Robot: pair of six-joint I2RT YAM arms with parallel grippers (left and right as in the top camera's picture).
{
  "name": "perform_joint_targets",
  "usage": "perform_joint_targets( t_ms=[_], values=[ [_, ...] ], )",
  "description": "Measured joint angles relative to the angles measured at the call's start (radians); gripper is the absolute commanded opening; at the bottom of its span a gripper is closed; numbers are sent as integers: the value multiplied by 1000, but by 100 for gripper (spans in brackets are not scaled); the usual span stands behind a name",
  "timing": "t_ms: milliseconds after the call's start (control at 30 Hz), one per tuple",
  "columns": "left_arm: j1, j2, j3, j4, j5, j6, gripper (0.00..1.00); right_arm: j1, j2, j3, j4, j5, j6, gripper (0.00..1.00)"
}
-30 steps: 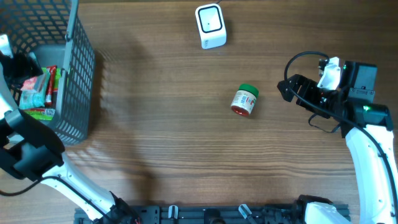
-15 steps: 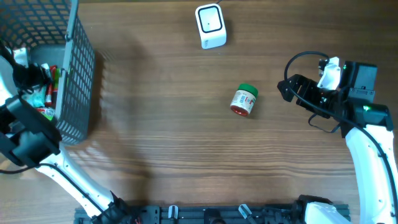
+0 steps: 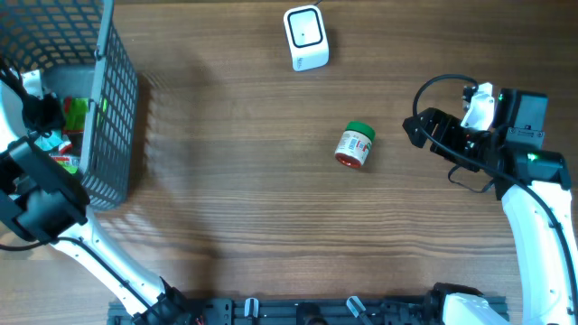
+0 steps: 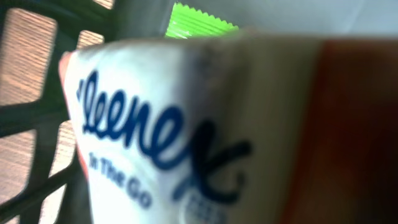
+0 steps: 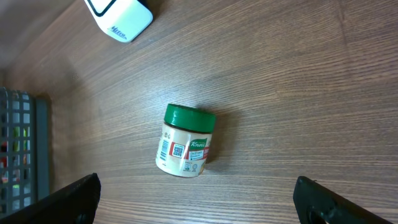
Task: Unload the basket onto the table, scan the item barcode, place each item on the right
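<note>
Left gripper (image 3: 41, 113) in basket (image 3: 110, 99) at 9 o'clock, Kleenex pack (image 4: 186, 143) right up against its camera, grip can't tell; right gripper (image 3: 421, 126) at 3 o'clock, jaws wide apart.

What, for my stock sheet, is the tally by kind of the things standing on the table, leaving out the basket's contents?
Jar: 1
Scanner: 1
Plastic basket: 1
Total: 3
</note>
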Motion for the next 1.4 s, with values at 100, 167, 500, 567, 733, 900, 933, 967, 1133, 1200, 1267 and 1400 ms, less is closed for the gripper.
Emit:
perform_joint_targets(
  t_ms=[100,167,500,567,733,900,933,967,1133,1200,1267,1400],
  values=[
    [-2,-86,-13,1,0,-3,9,0,0,0,0,0,0,100],
    [-6,-201,-16,7,1,-17,9,0,0,0,0,0,0,100],
    [-319,-751,-16,-79,9,-134,9,0,0,0,0,0,0,100],
    [-423,-802,-15,-138,13,-187,8,0,0,0,1,0,0,100],
    [-662,-759,-21,-354,15,-399,6,0,0,0,1,0,0,100],
    [-899,-671,-286,-175,11,-589,4,0,0,0,0,0,0,100],
    [-985,-627,-417,-64,17,-651,4,0,0,0,0,0,0,100],
    [-1012,-613,-462,-23,19,-675,4,0,0,0,0,0,0,100],
    [-1213,-534,-820,473,-2,-874,7,0,0,0,1,3,0,100],
    [-1251,-488,-869,523,-7,-909,19,0,0,0,0,3,0,100],
    [-1271,-465,-872,537,-27,-924,66,0,0,0,0,3,0,100],
    [-1280,-462,-872,542,-56,-942,100,0,0,0,0,3,0,100]
  ],
)
